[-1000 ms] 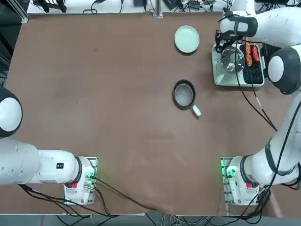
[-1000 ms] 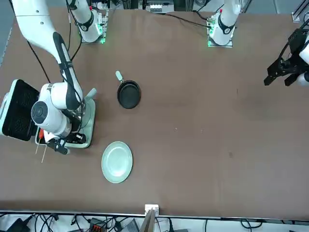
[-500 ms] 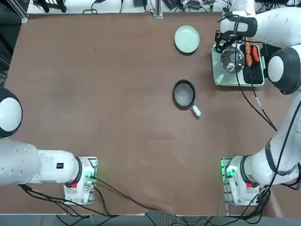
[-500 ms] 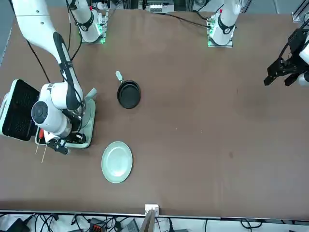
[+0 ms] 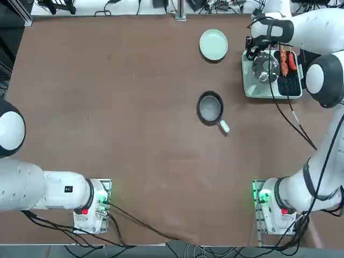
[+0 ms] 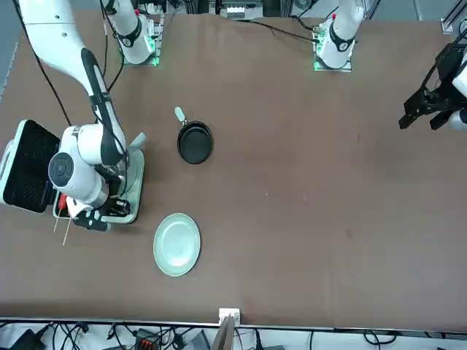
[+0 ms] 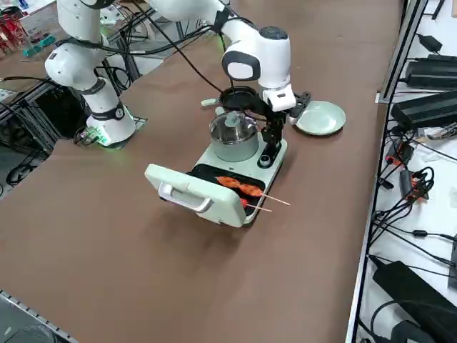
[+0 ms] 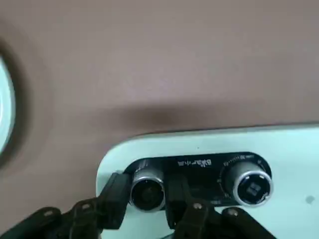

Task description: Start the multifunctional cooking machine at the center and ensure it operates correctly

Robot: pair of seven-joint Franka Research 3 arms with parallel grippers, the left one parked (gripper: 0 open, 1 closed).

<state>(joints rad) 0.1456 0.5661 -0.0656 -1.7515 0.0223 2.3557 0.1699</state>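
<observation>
The cooking machine (image 5: 259, 90) stands at the table's far right, not at its centre. It is a pale green-white body with a steel pot (image 5: 266, 67), a black grill plate (image 5: 290, 83) carrying skewered sausages (image 7: 239, 187), and its lid (image 7: 193, 193) swung open. My right gripper (image 5: 253, 48) reaches down at the machine's far end by the pot. In the wrist view the right gripper (image 8: 147, 196) is shut on the silver knob (image 8: 147, 185) of the black control panel, one finger on each side. A second knob (image 8: 251, 184) beside it is free.
A small dark frying pan (image 5: 209, 107) with a white handle lies mid-table. A round pale green plate (image 5: 213, 44) sits left of the machine at the far edge. The machine's black cord (image 5: 294, 119) trails towards my right arm's base.
My right wrist has turned slightly on the knob; the gripper body shifted a little in the top and front views. Nothing else moved.
</observation>
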